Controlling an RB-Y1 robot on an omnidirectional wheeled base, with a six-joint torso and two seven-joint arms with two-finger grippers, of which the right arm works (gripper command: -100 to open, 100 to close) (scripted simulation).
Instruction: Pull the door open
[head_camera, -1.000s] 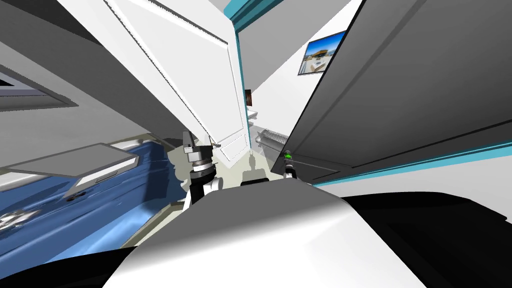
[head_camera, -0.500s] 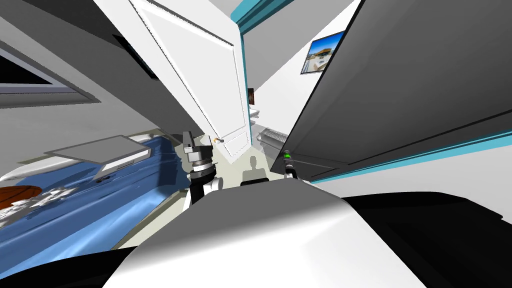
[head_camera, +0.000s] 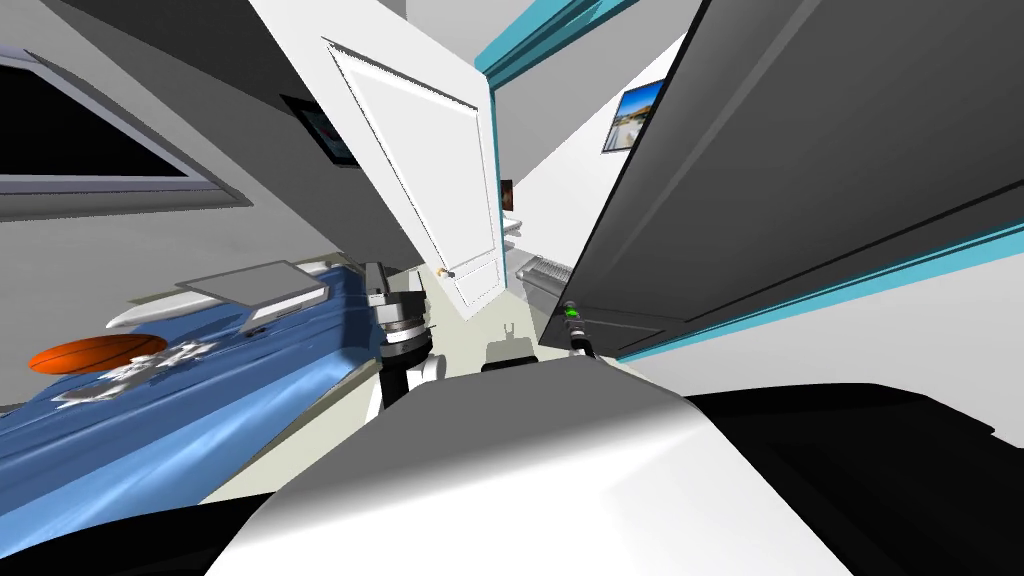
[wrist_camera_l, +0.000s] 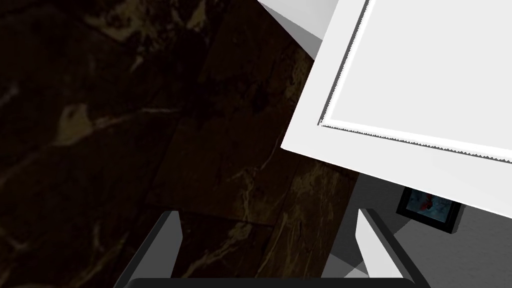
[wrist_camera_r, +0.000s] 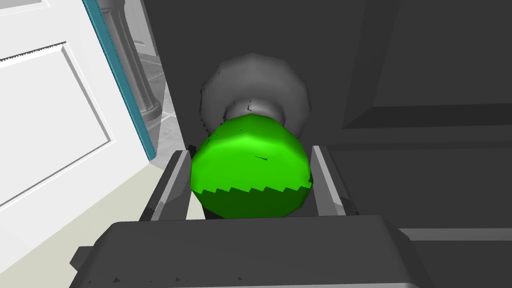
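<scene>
A dark grey door (head_camera: 800, 170) stands swung out on my right, and its panelled face (wrist_camera_r: 425, 75) lies just beyond my right hand. A bright green knob (wrist_camera_r: 250, 165) on a grey round plate (wrist_camera_r: 255, 95) sticks out of it. My right gripper (wrist_camera_r: 250, 175) is shut on that knob, with a finger (wrist_camera_r: 172, 185) pressed against each side. In the head view the green knob (head_camera: 573, 311) shows small at the door's lower edge. My left gripper (wrist_camera_l: 270, 240) is open with nothing between its fingers, raised beside my chest (head_camera: 376, 272).
A white panelled door (head_camera: 430, 170) with a small knob (head_camera: 447, 272) stands open ahead, with a teal frame (head_camera: 520, 40) beside it. On my left is a bed with a blue cover (head_camera: 200, 400), a flat grey slab (head_camera: 265, 283) and an orange ball (head_camera: 95, 353). Pale floor (head_camera: 470, 330) lies between.
The whole head view has shifted as I moved back. The white door now looks farther off, and more of the bed and the orange ball have come into sight. My right gripper stays on the knob.
</scene>
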